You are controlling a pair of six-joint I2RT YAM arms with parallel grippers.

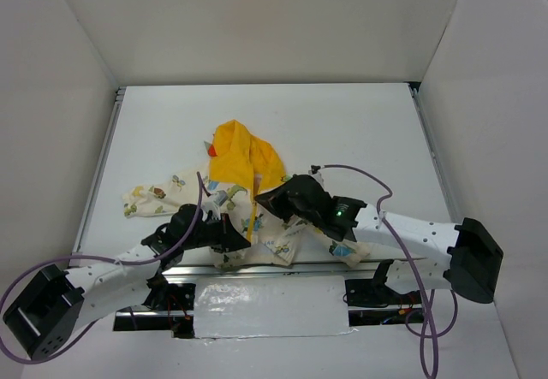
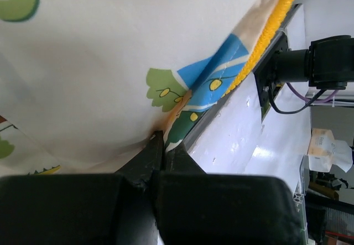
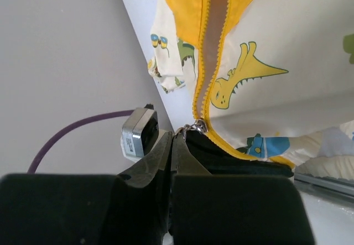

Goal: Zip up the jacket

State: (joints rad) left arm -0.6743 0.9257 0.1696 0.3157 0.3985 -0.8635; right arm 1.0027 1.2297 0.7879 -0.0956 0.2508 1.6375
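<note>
Limp, light jacket (image 1: 235, 158); left gripper (image 2: 164, 141) pinches the hem (image 2: 172, 112); right gripper (image 3: 176, 136) clamped, seemingly on the pull (image 3: 195, 127), the proper handhold.

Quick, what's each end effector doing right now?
Left end effector: closed, pinching the jacket fabric.
Right end effector: closed on the zipper pull.

Bright, even overhead light, soft shadows on bench (image 1: 368, 131); glare on near glossy strip (image 1: 270, 309); wrist-view jaws blurred.
</note>
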